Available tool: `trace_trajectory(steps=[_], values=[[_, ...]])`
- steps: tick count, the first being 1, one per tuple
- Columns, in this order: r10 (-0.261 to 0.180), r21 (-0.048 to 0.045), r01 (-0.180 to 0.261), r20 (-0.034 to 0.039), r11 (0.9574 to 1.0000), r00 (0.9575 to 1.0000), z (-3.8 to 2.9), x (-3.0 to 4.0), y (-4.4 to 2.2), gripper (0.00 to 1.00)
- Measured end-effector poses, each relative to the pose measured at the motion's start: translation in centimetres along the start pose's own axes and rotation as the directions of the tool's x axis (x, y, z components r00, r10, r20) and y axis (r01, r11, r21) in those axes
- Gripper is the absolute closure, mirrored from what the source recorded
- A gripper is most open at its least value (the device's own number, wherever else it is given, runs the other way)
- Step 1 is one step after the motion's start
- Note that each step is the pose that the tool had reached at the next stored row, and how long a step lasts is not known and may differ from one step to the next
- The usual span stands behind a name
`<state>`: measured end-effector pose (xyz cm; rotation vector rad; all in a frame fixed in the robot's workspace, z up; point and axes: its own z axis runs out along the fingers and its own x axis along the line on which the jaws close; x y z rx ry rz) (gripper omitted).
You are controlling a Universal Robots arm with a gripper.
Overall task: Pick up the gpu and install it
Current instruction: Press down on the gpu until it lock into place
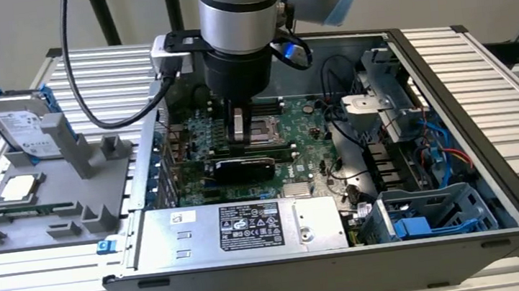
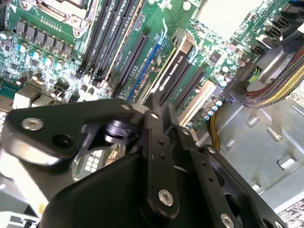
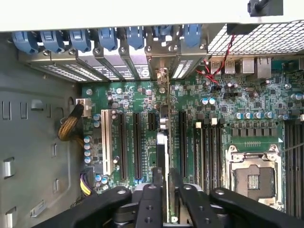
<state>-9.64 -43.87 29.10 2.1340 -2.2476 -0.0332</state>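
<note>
The gpu [image 1: 242, 167] stands on edge in an expansion slot of the green motherboard [image 1: 313, 147], inside the open computer case. Its black shroud faces the power supply. In the first wrist view the gpu [image 3: 163, 137] appears edge-on, running from the rear bracket slots down between my fingers. My gripper [image 1: 240, 151] hangs straight down over the card, and its black fingers [image 3: 156, 183] sit tight on either side of the card's top edge. In the second wrist view the gripper [image 2: 154, 102] meets the end of the gpu [image 2: 176, 66].
A silver power supply [image 1: 239, 227] lies along the case's near side, and a blue drive cage [image 1: 431, 214] sits at the near right corner. The CPU socket [image 3: 251, 175] is beside the slots. Outside the case, a hard drive [image 1: 20, 123] stands on a grey fixture [image 1: 53, 203].
</note>
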Motion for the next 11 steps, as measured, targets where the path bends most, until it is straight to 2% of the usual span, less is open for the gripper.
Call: trace_trajectory(steps=[11], values=[[0.000,0.0000,0.000,-0.0001,1.0000,1.0000,-0.28,0.00,0.01,1.00]])
